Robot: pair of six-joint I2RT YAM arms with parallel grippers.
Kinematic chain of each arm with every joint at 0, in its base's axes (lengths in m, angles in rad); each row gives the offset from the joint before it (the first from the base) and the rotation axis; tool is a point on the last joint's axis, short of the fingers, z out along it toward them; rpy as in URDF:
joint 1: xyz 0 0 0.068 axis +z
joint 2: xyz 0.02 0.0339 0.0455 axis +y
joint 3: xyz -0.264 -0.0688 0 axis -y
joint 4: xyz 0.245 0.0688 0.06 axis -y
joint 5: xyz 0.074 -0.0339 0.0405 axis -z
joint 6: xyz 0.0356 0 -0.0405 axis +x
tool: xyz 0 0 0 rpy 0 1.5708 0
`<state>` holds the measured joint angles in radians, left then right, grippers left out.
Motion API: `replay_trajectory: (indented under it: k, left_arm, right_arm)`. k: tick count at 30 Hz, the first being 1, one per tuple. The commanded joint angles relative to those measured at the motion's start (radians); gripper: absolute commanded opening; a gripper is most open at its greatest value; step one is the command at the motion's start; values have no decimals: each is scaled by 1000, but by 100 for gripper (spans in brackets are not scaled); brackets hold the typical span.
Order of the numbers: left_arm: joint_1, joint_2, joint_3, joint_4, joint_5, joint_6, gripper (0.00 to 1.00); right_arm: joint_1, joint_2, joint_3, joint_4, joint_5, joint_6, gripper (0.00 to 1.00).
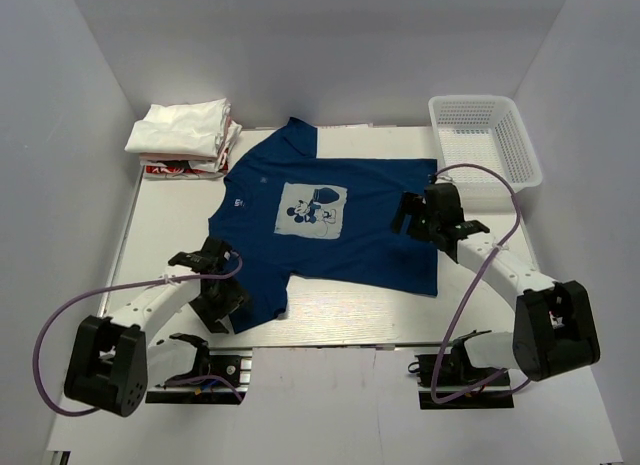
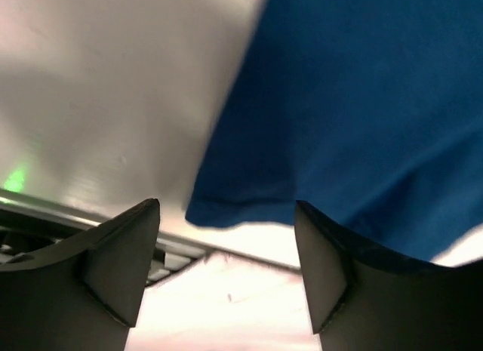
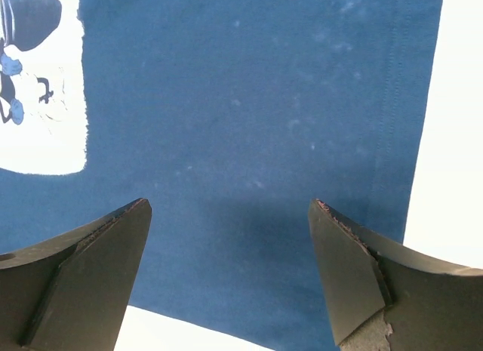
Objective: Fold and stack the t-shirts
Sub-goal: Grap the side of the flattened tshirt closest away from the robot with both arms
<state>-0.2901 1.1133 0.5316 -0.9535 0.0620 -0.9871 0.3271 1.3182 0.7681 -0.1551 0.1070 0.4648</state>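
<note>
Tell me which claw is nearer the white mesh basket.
Right. The right claw hovers over the navy t-shirt by its hem, just near-left of the white mesh basket. The left claw is at the shirt's near sleeve, far across on the left.

From overhead I see a navy blue t-shirt (image 1: 370, 235) spread flat and face up in the middle, collar to the left, hem to the right. One sleeve points away from me, the other toward me. A pale square print (image 1: 312, 209) with a cartoon figure sits on its chest. At the far left, just beside its shoulder, lies a stack of folded white t-shirts (image 1: 180, 128), with a red-printed t-shirt (image 1: 165, 169) underneath.
</note>
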Motion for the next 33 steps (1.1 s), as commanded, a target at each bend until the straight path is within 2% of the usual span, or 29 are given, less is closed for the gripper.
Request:
replay_trajectory:
  k: [1,2,4,5,6,9,14,20,23,24,27,28,32,33]
  left_arm:
    - [-1,46,-22,109,-44,-44,76]
    - [-1,68,-22,128,-44,-44,58]
    - [-1,134,-22,148,-44,-24,38]
    - [-1,154,-22,148,-44,-24,11]
    - [-1,170,-12,131,-44,-24,0]
    - [-1,184,-2,119,-44,7,0]
    - [-10,31,-59,110,94,56,0]
    - [-20,-15,-59,35,187,116,0]
    - [-29,-33,-50,24,223,127,0]
    - [-29,-33,-59,24,234,139,0]
    - [-49,-33,-59,12,272,151,0]
    - [-49,-33,-59,1,301,162,0]
    - [-58,-96,-68,-39,335,150,0]
    - [-69,-113,-59,-54,349,150,0]
  right_arm:
    - [-8,-53,-19,-10,33,23,90]
    - [-11,-69,-27,-21,31,23,90]
    - [-13,-112,-61,-49,40,25,90]
    - [-19,-128,-70,-64,46,31,90]
    - [-19,-163,-79,-76,52,49,90]
    - [-34,-192,-136,-211,76,122,90]
    - [-56,-267,-231,-352,57,218,90]
    - [-91,-264,-296,-370,48,233,90]
    - [-105,-238,-314,-337,30,235,84]
    - [-108,-231,-335,-283,28,239,79]
    - [-125,-202,-336,-251,37,245,52]
    - [-132,-198,-329,-261,51,248,31]
    - [-145,-226,-308,-319,79,227,19]
    - [-149,-256,-308,-333,100,227,11]
